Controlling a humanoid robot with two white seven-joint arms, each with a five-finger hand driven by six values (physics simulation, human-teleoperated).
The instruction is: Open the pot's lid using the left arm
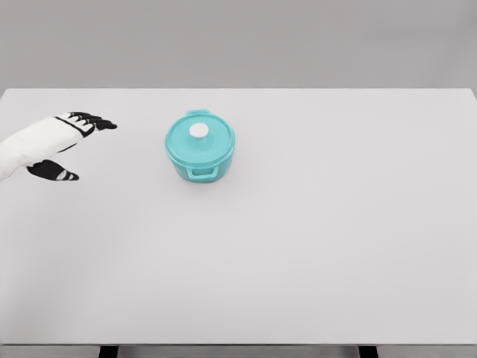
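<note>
Teal pot (200, 155), lid (200, 136) on; left hand (67, 142) spread, empty, well left.

The pot (200, 154) stands on the worktop (313, 246), left of the middle and toward the far edge, with the lid (200, 137) resting on top of it and the knob (199, 131) at the lid's centre. The left hand (71, 142) is over the worktop's left side, well apart from the pot, fingers pointing toward it.
</note>
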